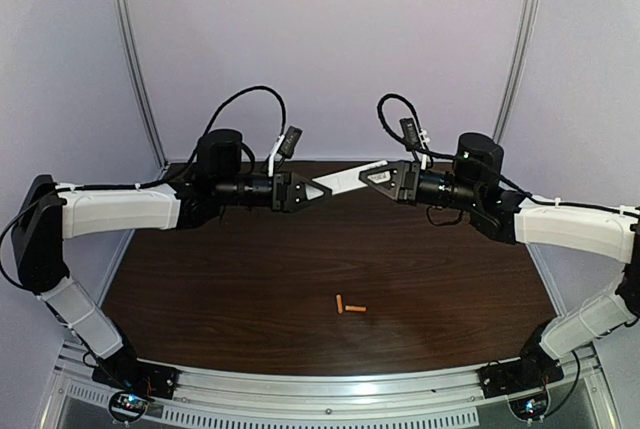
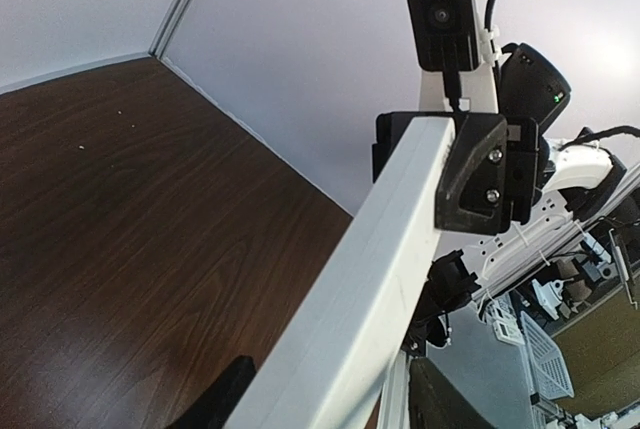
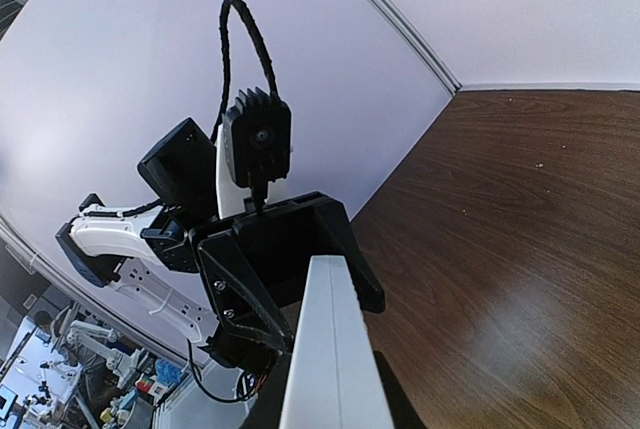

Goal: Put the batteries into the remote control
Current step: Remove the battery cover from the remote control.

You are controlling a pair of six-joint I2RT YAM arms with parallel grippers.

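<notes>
The remote control (image 1: 348, 179) is in the air over the far part of the table (image 1: 220, 279), with the right gripper (image 1: 374, 177) clamped on one end and the left gripper open around the other. If one arm pulls or twists alone, the remote may slip out. Its long axis runs left to right, slightly slanted. The batteries (image 1: 339, 303) lie well apart from it, near the front

I get bright, even light, a pale sheen and faint shadows on the table (image 3: 540, 349), and fisheye bowing in both wrist views.
</notes>
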